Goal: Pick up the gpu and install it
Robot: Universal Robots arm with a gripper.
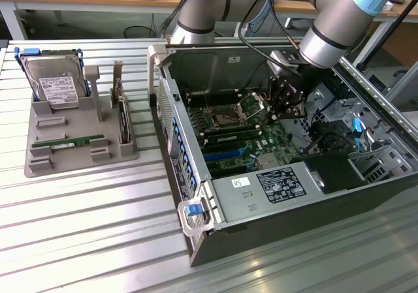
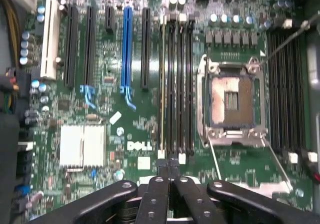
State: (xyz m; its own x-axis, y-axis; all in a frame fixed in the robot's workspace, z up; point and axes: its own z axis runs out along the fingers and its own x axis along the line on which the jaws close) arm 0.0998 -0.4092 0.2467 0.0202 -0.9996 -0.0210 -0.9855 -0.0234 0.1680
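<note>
We hang our gripper (image 1: 285, 107) low inside the open computer case (image 1: 196, 231), over the motherboard (image 2: 115, 134), with the fingers (image 2: 162, 194) clenched together and, as far as we can see, nothing between them. The gpu (image 1: 68, 142), the upright dark card, stands in the grey holder tray (image 1: 39, 169) on the exterior view's left, well apart from the gripper and outside the case, so the pick-up looks not yet done. In the wrist view the fingertips sit just above the row of long black slots (image 2: 177, 84), beside the open processor socket (image 2: 231, 100). We judge the main risk to be a closed tip brushing the socket's bare contacts or its raised lever, since both stand near. The case wall (image 1: 171, 120) rises between gripper and tray, and could catch the arm on any low crossing. The silver hard drive (image 1: 53, 81) in blue rails and the thin green memory stick sit close around the card, easy to knock or mistake.
</note>
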